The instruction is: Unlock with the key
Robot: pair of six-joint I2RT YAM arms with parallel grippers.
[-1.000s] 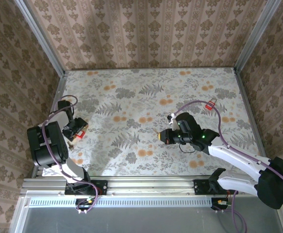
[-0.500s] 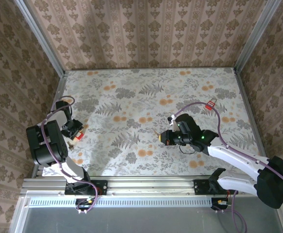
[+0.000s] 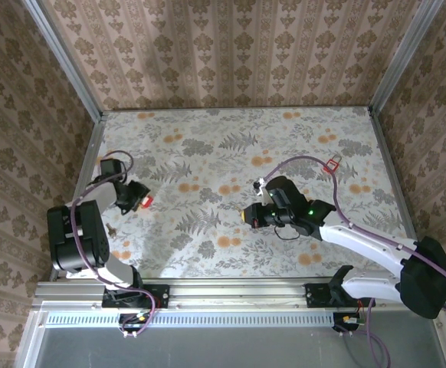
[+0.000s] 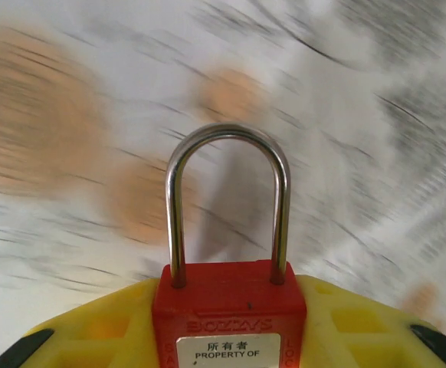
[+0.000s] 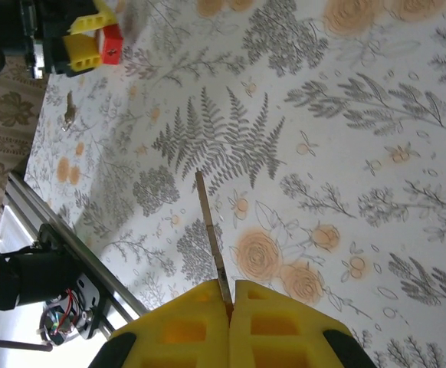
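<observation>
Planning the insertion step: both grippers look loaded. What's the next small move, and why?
Probably swing the right gripper leftward to start lining the key up with the padlock. The left gripper is clamped on the padlock's body, shackle pointing outward, and the key's blade juts from the shut right gripper, but a wide stretch of table separates the two.

Floral-print tabletop [image 3: 208,146], damask-papered walls [image 3: 231,54] — aluminium rail [image 3: 231,291] along near edge
</observation>
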